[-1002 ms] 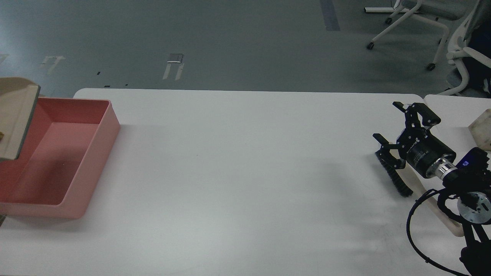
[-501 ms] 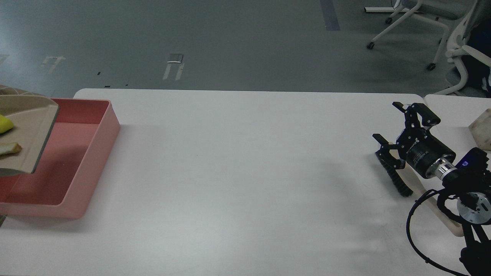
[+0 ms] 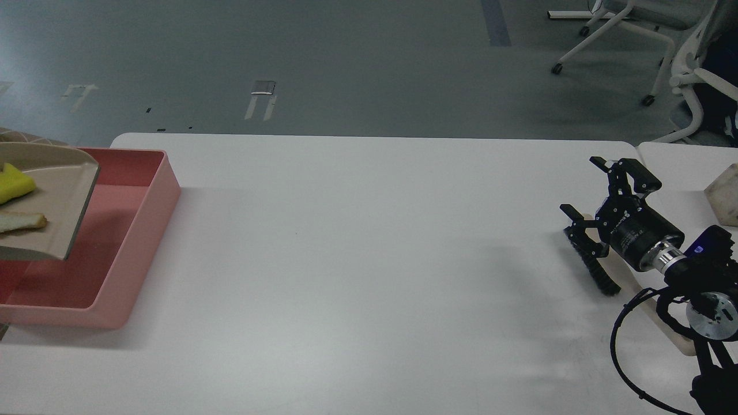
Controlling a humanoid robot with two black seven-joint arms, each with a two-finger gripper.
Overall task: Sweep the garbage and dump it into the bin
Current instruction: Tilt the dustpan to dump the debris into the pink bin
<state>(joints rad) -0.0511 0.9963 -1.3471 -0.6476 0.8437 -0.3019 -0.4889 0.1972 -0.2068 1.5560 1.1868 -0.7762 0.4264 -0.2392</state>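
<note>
A pink bin [image 3: 138,230] stands at the table's left end. A beige dustpan [image 3: 57,196] hangs over the bin, coming in from the left edge, nearly level. A yellow piece [image 3: 14,184] and a bread-like scrap [image 3: 20,221] lie on it. My left gripper is out of view beyond the left edge. My right gripper [image 3: 585,187] is open and empty at the far right, just above a brush with black bristles [image 3: 594,271] and a pale handle [image 3: 663,323] that lies on the table.
The white table [image 3: 357,242] spans the view. A second table [image 3: 674,158] adjoins at the right with a beige block [image 3: 723,202] on it. Office chairs [image 3: 634,34] stand on the floor behind, at the right.
The dustpan has swung from steeply tilted to nearly level and moved right over the bin, bringing the yellow piece and the scrap into view. My right gripper has hardly moved.
</note>
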